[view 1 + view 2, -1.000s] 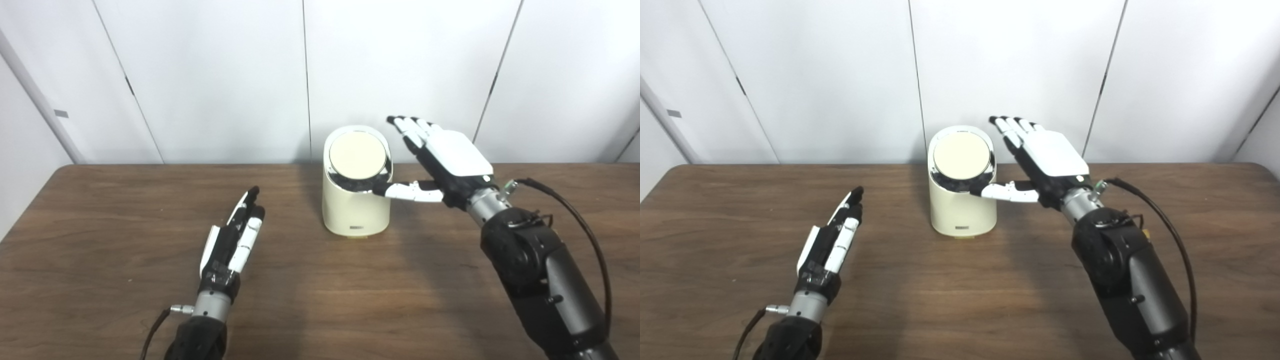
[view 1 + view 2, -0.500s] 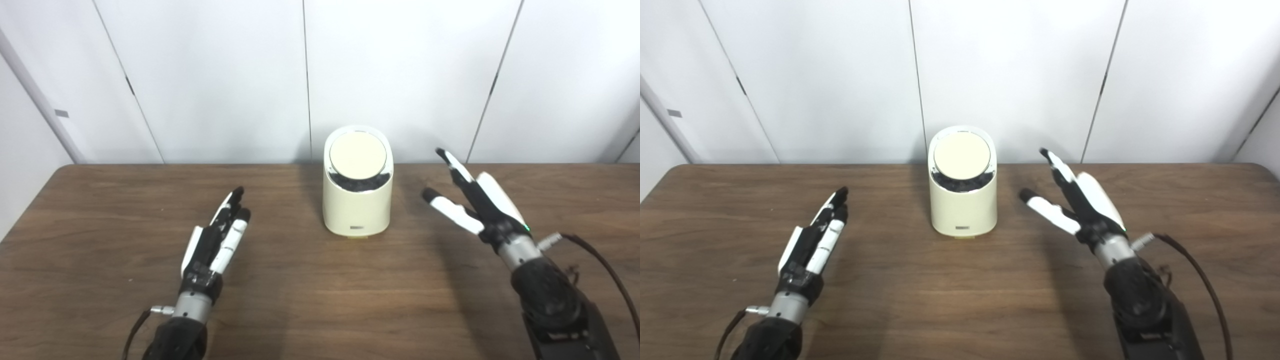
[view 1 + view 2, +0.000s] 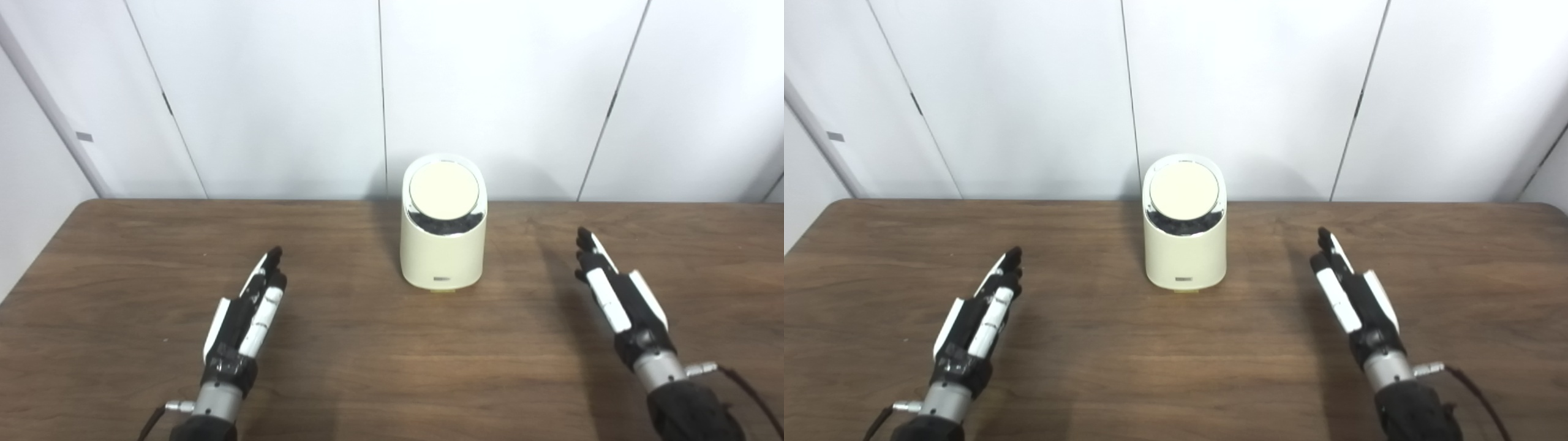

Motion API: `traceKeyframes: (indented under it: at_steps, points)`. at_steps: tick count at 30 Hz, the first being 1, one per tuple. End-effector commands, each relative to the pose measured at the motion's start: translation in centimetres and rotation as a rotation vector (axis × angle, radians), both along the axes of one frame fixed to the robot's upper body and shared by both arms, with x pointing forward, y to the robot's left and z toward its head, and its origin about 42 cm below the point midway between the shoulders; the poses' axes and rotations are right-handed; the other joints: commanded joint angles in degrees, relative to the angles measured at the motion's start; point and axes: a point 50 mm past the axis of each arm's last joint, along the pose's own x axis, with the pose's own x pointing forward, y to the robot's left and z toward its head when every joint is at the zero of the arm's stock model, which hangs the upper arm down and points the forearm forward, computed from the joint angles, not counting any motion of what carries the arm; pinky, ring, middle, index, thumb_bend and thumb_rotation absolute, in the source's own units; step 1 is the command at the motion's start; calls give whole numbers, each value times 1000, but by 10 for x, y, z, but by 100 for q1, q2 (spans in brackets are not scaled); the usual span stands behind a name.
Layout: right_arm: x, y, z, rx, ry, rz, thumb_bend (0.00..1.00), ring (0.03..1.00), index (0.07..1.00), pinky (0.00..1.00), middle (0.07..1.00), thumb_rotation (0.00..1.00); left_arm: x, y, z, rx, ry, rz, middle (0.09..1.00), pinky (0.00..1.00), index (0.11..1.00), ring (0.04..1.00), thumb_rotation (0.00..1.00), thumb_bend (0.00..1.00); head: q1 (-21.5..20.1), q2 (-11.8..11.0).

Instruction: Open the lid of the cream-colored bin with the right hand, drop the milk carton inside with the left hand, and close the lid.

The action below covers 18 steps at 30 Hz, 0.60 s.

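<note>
We see the cream bin (image 3: 443, 248) upright near the far edge of the brown table (image 3: 380, 367), about midway along it, its round lid (image 3: 444, 190) tilted toward us and closed on the rim, with a dark band showing just under the lid's near edge. Our left hand (image 3: 245, 315) rests low over the table, well apart from the bin on its left, fingers straight and close together, holding nothing. Our right hand (image 3: 618, 297) lies the same way on the bin's right, also well apart, fingers extended toward the far edge and gripping nothing. Between the 2 hands the wood is bare, and open room runs from the bin's front to the near edge. Behind the bin stand white wall panels (image 3: 490, 92), close to the table's far edge. The carton is not visible in either view, so we cannot tell where it is.
</note>
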Motion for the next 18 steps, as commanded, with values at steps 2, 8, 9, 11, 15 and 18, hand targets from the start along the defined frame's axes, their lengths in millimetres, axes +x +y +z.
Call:
traceKeyframes:
  at_steps: [2,8,9,11,15,18]
  points:
    - [-1,0,5,49,-100,-34,674,1000,1000,967,1000,1000,-4,-1,7,-7,-102,40,1000,1000,1000,1000,833,516,6,0]
    - [-8,-5,-3,64,-119,-54,670,1000,1000,954,1000,1000,-12,0,-5,7,-124,72,977,997,1000,978,847,541,-31,32]
    - [-9,-6,-5,71,-121,-57,673,1000,1000,955,1000,1000,-13,0,-6,9,-123,71,976,992,1000,973,844,557,-36,48]
    - [-14,-4,-4,64,-126,-59,675,998,1000,947,1000,997,-15,-1,-8,4,-112,70,973,991,998,969,834,568,-34,60]
    - [-26,-1,1,-17,-135,-51,598,944,973,844,970,868,-19,-2,-9,-34,-112,68,961,938,980,938,728,548,-27,78]
    - [-33,1,3,-26,-124,-42,544,923,957,803,955,767,-22,-3,-10,-47,-123,94,922,797,947,867,623,519,-24,119]
